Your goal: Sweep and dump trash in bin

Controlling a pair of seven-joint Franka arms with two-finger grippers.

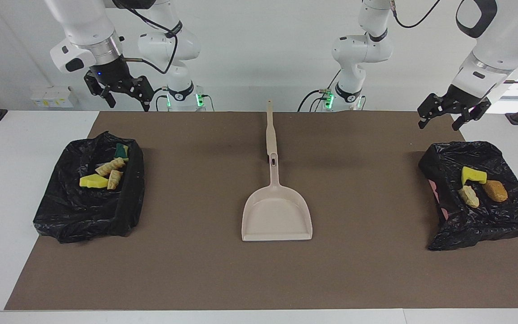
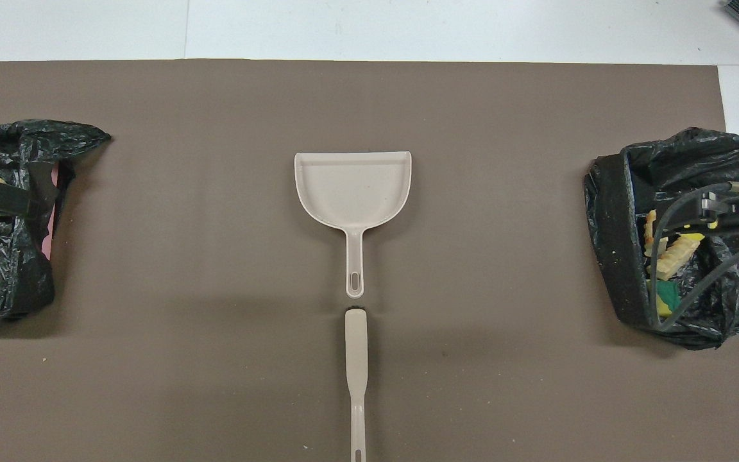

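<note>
On the brown mat [image 1: 196, 270] we see two bins lined with black bags. The bin at the right arm's end [image 1: 89, 198] holds three trash scraps [image 1: 106, 173] and a green sponge piece [image 1: 120, 150]; the other bin [image 1: 479, 211] holds three scraps [image 1: 481, 185]. Between them lie the beige dustpan [image 1: 277, 215] and the brush [image 1: 270, 135], nearer the robots. Our right gripper [image 1: 122, 95] and left gripper [image 1: 448, 116] hang spread apart, empty, above their bins.
</note>
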